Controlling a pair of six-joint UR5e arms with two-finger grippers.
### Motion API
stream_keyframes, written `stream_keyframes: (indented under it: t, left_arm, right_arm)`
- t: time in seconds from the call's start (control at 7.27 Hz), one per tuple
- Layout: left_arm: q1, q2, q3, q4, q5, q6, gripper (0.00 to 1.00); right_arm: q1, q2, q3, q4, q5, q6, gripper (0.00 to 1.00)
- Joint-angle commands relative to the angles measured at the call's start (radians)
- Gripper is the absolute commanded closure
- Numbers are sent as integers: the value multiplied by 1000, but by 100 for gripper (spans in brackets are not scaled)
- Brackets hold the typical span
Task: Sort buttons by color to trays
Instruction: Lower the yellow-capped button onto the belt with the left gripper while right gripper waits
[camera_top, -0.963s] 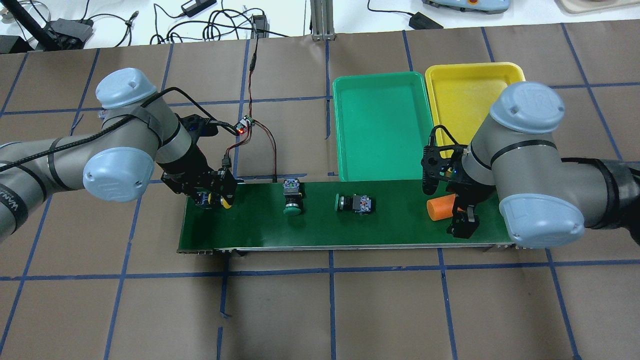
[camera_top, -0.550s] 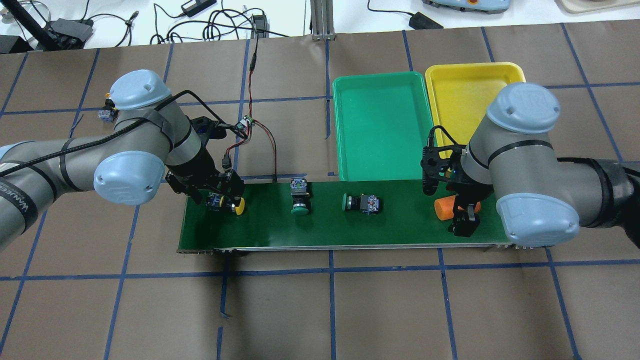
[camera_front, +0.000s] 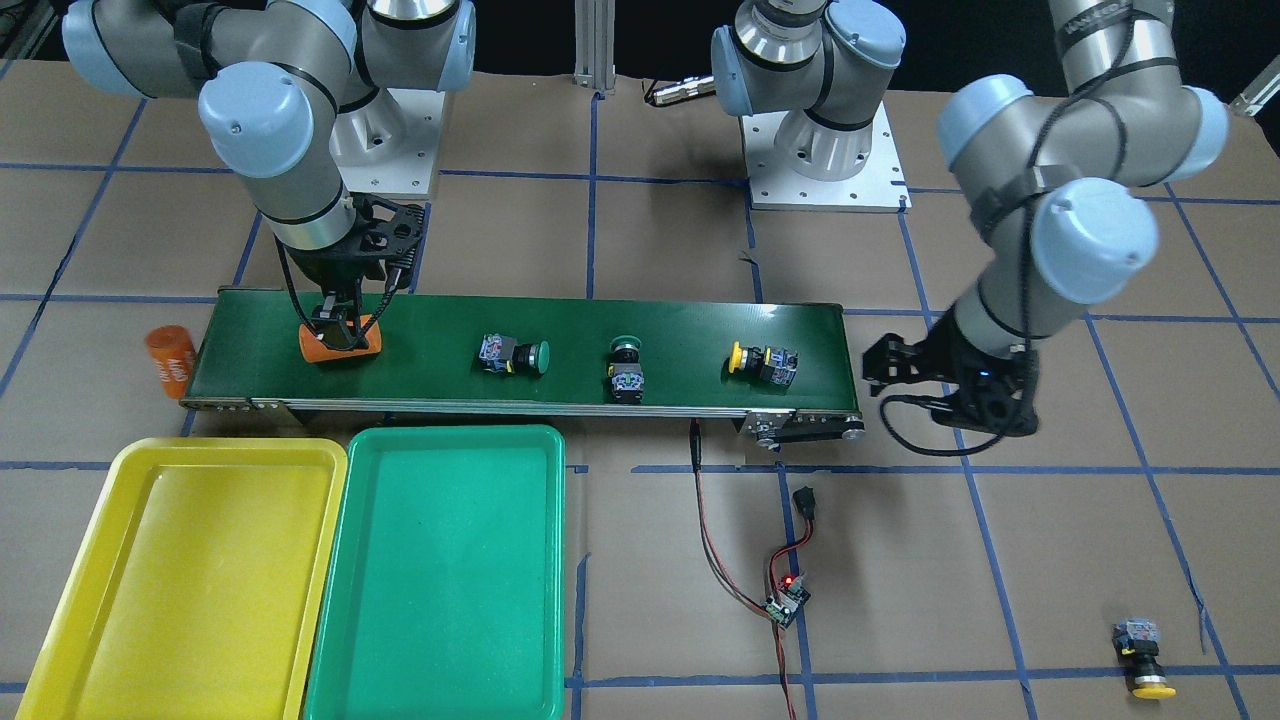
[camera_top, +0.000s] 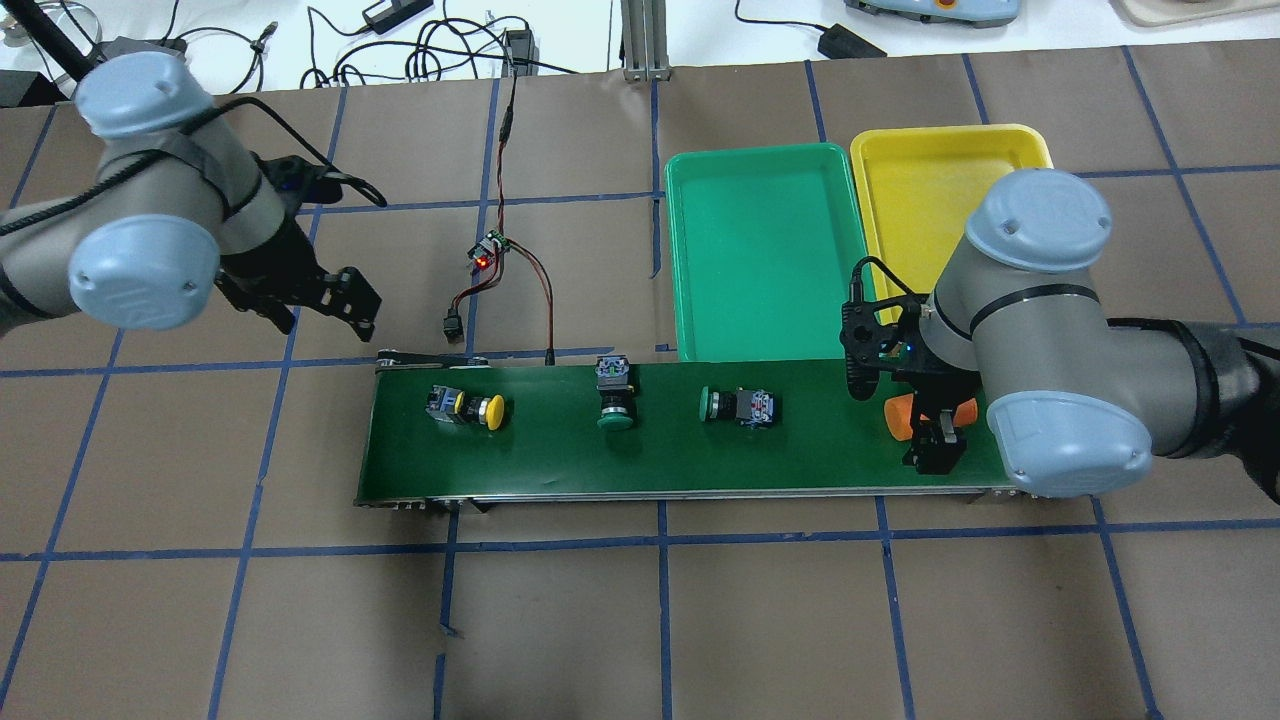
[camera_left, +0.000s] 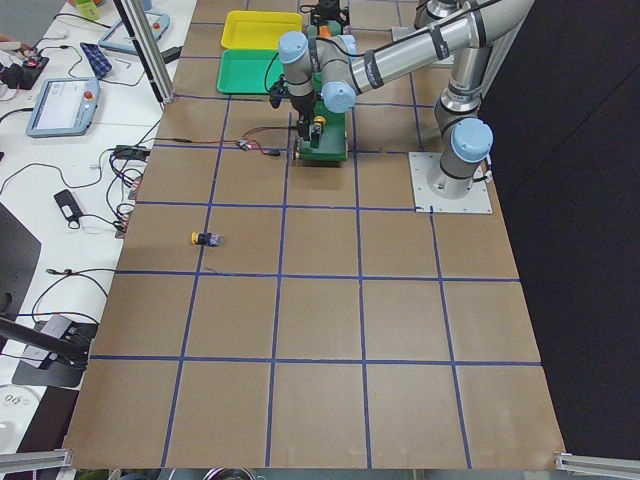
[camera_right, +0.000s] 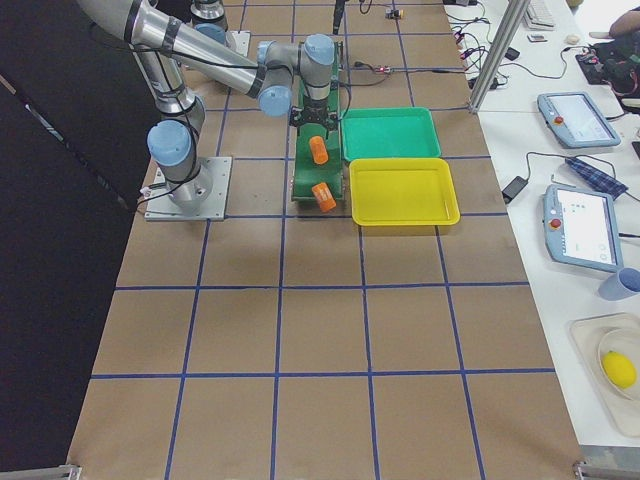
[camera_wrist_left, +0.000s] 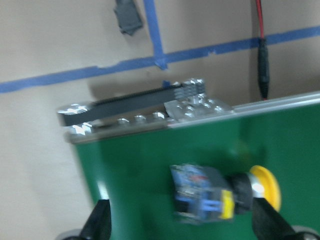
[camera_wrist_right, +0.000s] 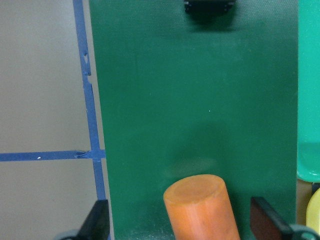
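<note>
**Q:** Jaws state?

**A:** Mine both apart. Right gripper (camera_top: 932, 448) straddles the orange plastic cylinder (camera_wrist_right: 202, 207); left gripper (camera_top: 325, 315) empty. Yellow-capped push button (camera_top: 465, 410) on dark-green conveyor belt (camera_top: 560, 460), toward bench's left edge.

**Q:** Technique?

**A:** I'd skip the cylinder and clamp the button's body squarely.

Dark-green belt (camera_top: 800, 455), orange cylinder (camera_wrist_right: 200, 205), yellow tray (camera_top: 935, 200), green tray (camera_top: 760, 250), yellow-capped button (camera_top: 466, 410), green-capped buttons (camera_top: 615, 397) (camera_top: 738, 405), blue-gridded brown table (camera_top: 780, 620)

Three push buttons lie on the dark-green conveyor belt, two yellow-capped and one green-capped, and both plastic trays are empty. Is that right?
No. The overhead view shows one yellow-capped push button and two green-capped push buttons on the dark-green conveyor belt; the green plastic tray and the yellow plastic tray are empty.
</note>
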Motion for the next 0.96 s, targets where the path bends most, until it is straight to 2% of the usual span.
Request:
stream_keyframes:
  t: [0.0,0.28,0.41,0.83]
  left_arm:
    - [169,-178,215,-2,21,214,0]
    - [179,-383,488,0,22,217,0]
    - [180,-450,579,0,21,219,0]
    - [180,-591,691,20,16,213,0]
  right_arm:
    - [0,1,1,-3,12,-48,0]
    - [2,9,6,-15,12,-48,0]
    - [0,9,15,-18,8,-47,0]
    - [2,15,73,-113,12,-19,0]
